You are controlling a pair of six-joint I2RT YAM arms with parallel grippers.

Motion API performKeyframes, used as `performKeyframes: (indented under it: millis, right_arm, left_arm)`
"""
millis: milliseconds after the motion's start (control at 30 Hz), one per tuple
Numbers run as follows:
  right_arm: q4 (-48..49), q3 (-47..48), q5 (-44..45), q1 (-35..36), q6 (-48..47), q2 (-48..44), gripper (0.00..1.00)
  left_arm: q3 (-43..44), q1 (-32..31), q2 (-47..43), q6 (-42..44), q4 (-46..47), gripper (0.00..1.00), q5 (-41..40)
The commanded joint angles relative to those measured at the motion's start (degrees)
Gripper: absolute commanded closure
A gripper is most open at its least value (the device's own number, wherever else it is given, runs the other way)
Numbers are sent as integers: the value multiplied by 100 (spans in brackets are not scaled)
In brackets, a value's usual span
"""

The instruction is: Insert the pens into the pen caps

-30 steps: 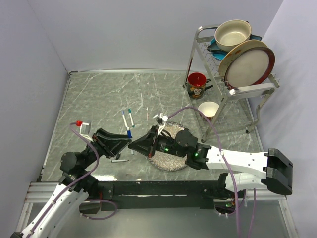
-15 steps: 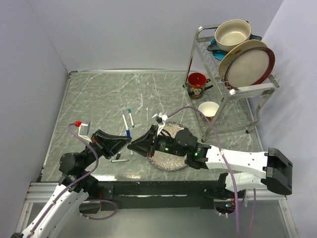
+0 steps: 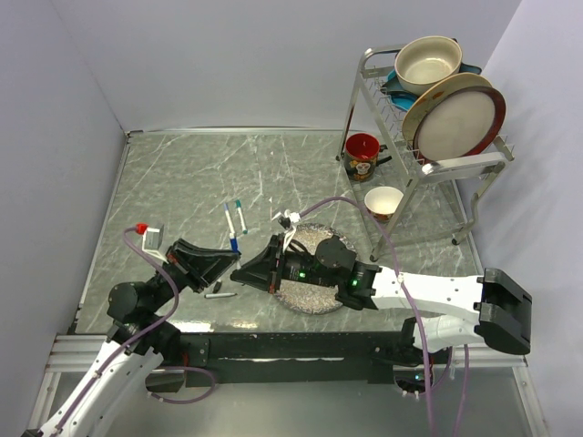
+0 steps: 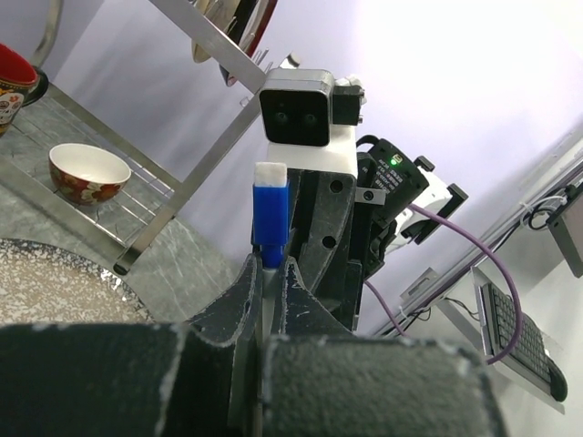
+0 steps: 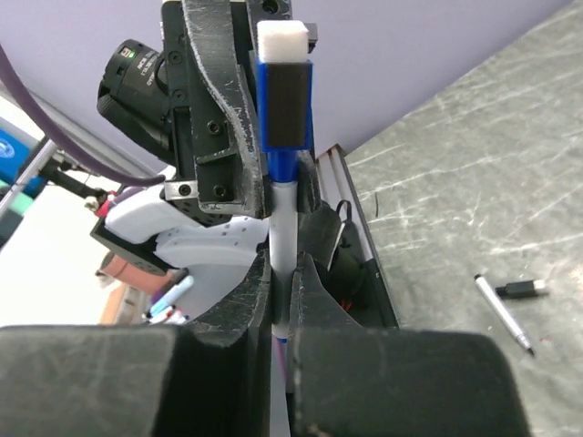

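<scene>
Here pinches blue cap [image 4: 271,214] in left gripper [image 4: 271,269], pen [image 5: 281,228] in right gripper [image 5: 282,266], at nine o'clock of speckled plate [image 3: 314,297]; risks jamming or dropping either if pushed askew.

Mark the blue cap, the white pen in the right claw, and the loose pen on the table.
blue cap [image 5: 284,96]: right wrist view, middle of its blue body.
held pen [image 5: 281,228]: right wrist view, white barrel below the cap.
loose pen [image 5: 503,313]: right wrist view, mid-barrel.

The grey marbled table [image 3: 182,182] carries 2 capped pens [image 3: 230,223] mid-bench and 1 uncapped pen [image 3: 219,294] by the front edge. A speckled plate [image 3: 314,296] sits front-centre, with a mug [image 3: 362,150], bowl [image 3: 383,198] and rack [image 3: 474,164] far right.
</scene>
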Motion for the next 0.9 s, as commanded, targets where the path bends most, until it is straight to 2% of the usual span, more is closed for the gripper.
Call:
performKeyframes:
  millis: [0, 33, 67, 100, 200, 300, 667, 867]
  right_arm:
    - [465, 19, -123, 2, 36, -104, 100]
    - [457, 2, -114, 11, 18, -113, 100]
    - [448, -7, -105, 2, 10, -156, 100]
    - [448, -16, -96, -7, 1, -165, 100]
    - [413, -7, -140, -7, -17, -192, 100]
    - [439, -16, -175, 2, 9, -174, 100]
    - [404, 2, -412, 2, 27, -157, 100]
    - [413, -16, -483, 2, 18, -192, 100]
  left_arm:
    - [325, -5, -68, 129, -36, 76, -26]
    - [325, -5, -77, 138, -37, 66, -9]
    - [316, -5, -68, 155, -28, 49, 35]
    - [316, -5, -77, 156, -28, 42, 44]
    - [342, -5, -94, 208, -63, 27, 62]
    - [404, -5, -51, 252, -19, 19, 132]
    - [1186, -5, 450, 920, -687, 19, -26]
    - [1309, -5, 661, 947, -661, 25, -9]
